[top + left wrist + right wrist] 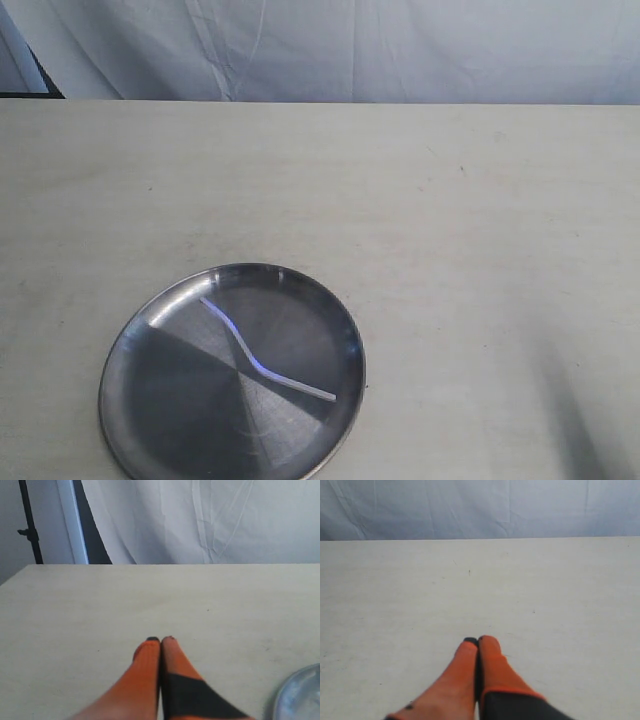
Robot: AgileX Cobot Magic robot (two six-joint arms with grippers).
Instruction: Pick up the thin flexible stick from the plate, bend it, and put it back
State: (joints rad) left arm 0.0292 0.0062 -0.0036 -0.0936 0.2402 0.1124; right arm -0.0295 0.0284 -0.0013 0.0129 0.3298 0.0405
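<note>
A round shiny steel plate (160, 420) lies at the front left of the pale table in the exterior view. On it rests the thin flexible stick (262, 368), translucent white and kinked near its middle, running from upper left to lower right. Neither gripper shows in the exterior view. In the left wrist view my left gripper (160, 640) has its orange fingers pressed together above bare table, holding nothing, and the plate's rim (295, 695) peeks in at the frame's corner. My right gripper (477, 640) is likewise shut and empty over bare table.
A pale wooden tabletop (400, 200) fills the scene, backed by a white cloth curtain (350, 50). A dark stand (30, 525) rises beyond the table's far corner in the left wrist view. A faint shadow (590, 420) falls at the front right.
</note>
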